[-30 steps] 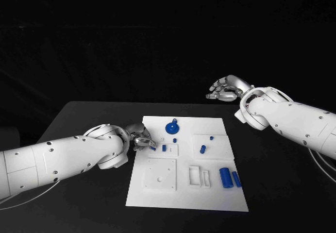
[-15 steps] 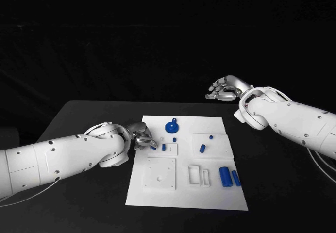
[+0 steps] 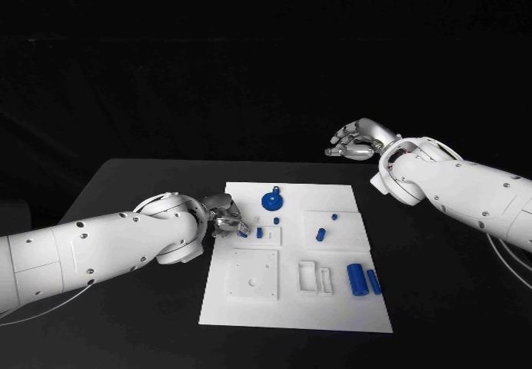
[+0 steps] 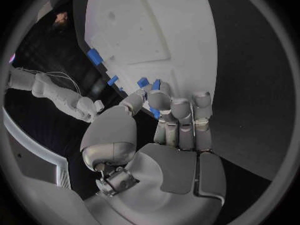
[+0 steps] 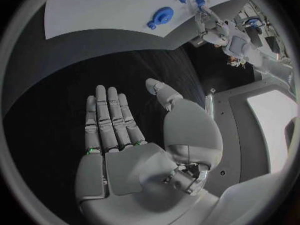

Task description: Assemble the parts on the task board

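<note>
The white task board [image 3: 333, 307] lies in the middle of the black table. My left hand [image 3: 222, 214] is at the board's left edge with its fingers curled down. Thumb and finger pinch a small blue part [image 3: 243, 233], seen behind the fingertips [image 4: 160, 99] as the blue part [image 4: 154, 85]. A second small blue part [image 3: 260, 232] stands just to the right of it. My right hand [image 3: 355, 142] hangs raised beyond the board's far right corner, and the right hand [image 5: 119, 135] shows a flat palm with straight fingers, holding nothing.
On the board sit a blue round disc [image 3: 271, 202], several small blue pegs such as one [image 3: 319, 234], and two blue cylinders [image 3: 356, 279] near the right edge. A white square plate [image 3: 253, 278] and a white frame [image 3: 314, 278] lie in the near half.
</note>
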### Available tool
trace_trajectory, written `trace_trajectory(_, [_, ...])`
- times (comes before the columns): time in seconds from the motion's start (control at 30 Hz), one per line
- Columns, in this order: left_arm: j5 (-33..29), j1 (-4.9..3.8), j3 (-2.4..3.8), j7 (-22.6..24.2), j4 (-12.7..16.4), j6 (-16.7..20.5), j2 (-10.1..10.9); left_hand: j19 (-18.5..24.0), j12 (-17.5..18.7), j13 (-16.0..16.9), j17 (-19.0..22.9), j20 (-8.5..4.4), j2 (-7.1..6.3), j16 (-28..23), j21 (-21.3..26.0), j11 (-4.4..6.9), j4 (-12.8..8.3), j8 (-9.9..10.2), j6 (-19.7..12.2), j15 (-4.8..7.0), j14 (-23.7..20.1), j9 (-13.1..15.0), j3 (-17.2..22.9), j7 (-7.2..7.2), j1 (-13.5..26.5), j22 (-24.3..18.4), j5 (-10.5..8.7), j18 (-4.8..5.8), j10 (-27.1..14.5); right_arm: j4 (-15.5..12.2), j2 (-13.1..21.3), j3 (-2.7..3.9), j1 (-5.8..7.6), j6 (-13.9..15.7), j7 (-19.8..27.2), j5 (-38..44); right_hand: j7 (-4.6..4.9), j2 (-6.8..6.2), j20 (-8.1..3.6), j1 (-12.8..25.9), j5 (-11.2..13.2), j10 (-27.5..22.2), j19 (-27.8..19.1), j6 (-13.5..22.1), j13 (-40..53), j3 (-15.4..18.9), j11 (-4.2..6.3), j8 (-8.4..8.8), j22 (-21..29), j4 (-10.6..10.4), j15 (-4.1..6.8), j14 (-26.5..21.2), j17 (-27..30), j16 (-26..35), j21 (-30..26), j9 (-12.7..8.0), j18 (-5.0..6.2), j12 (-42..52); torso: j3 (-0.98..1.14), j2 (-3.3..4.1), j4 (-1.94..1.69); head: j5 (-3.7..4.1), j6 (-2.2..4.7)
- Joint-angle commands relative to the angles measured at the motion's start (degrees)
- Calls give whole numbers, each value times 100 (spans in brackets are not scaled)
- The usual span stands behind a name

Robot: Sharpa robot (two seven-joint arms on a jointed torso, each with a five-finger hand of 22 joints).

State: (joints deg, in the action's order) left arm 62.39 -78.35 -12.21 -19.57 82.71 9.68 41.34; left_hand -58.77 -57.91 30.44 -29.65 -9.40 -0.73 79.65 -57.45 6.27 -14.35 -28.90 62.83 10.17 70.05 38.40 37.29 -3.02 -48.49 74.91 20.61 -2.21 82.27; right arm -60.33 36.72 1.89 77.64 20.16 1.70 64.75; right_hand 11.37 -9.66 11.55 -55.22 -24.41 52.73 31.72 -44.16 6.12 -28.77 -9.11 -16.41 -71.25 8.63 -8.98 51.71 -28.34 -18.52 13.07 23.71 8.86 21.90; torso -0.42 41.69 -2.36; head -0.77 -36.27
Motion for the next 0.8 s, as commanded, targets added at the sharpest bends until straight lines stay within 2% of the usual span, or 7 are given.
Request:
trace_trajectory(0.03, [12, 60, -53, -185, 12, -346, 10, -12, -23, -6, -9, -641, 66, 24, -26, 146, -26, -32, 704, 162, 139, -8, 57, 452, -12, 106, 36, -82, -125, -6, 0, 1, -1, -58, 26, 3, 93, -4, -4, -36, -32, -6, -27, 28, -11, 37, -34, -8, -9, 10, -13, -37, 9, 19, -22, -6, 34, -1, -1, -1, -1, -3, -5])
trace_trajectory(0.43, [44, 60, -53, -265, -4, -476, 23, -9, -37, -10, -8, -637, 61, 29, -32, 145, -26, -46, 701, 159, 134, -17, 49, 452, 15, 105, 27, -81, -129, -5, 2, 1, -2, -58, 25, 3, 93, -4, -3, -34, -36, -6, -27, 29, -16, 39, -34, -9, -12, 10, -13, -37, 10, 19, -25, -7, 36, 0, -1, 1, -2, -6, -3])
trace_trajectory(0.47, [44, 60, -53, -263, -5, -488, 23, -9, -51, -8, -10, -635, 66, 39, -36, 147, -5, -57, 711, 157, 137, -21, 37, 455, 43, 104, -19, -80, -126, -4, 2, 1, -2, -58, 25, 3, 93, -4, -3, -33, -37, -6, -27, 29, -17, 39, -35, -9, -12, 9, -13, -37, 10, 19, -25, -8, 36, 0, -1, 1, -2, -5, -4])
trace_trajectory(0.5, [44, 60, -53, -263, -6, -495, 22, -6, -73, -3, -14, -635, 67, 50, -40, 150, 33, -66, 725, 151, 136, -34, 19, 464, 84, 103, -154, -81, -127, -4, 2, 1, -2, -57, 25, 3, 93, -4, -2, -30, -39, -6, -27, 29, -18, 40, -35, -10, -13, 7, -13, -37, 11, 19, -26, -8, 36, 0, 0, 0, 0, -5, -8])
trace_trajectory(0.6, [44, 60, -53, -270, -4, -512, 20, 4, -95, -2, -15, -635, 48, 59, -43, 155, 83, -70, 733, 145, 128, -61, 14, 463, 123, 100, -262, -85, -141, -6, 0, 1, -2, -59, 27, 3, 94, -3, 2, -8, -72, -6, -25, 29, -30, 45, -35, -12, -20, -16, -14, -37, 13, 19, -32, -12, 39, 3, -1, -1, 1, 2, -10])
trace_trajectory(0.8, [44, 60, -53, -276, -2, -562, 17, 9, -119, 0, -18, -634, 65, 74, -47, 157, 143, -82, 752, 138, 132, -81, 10, 466, 162, 98, -288, -87, -144, -3, 4, 1, -2, -60, 27, 2, 94, -5, 4, 3, -102, -5, -25, 30, -39, 47, -35, -13, -26, -30, -14, -37, 15, 19, -38, -15, 42, 6, 3, 0, 3, -1, -12])
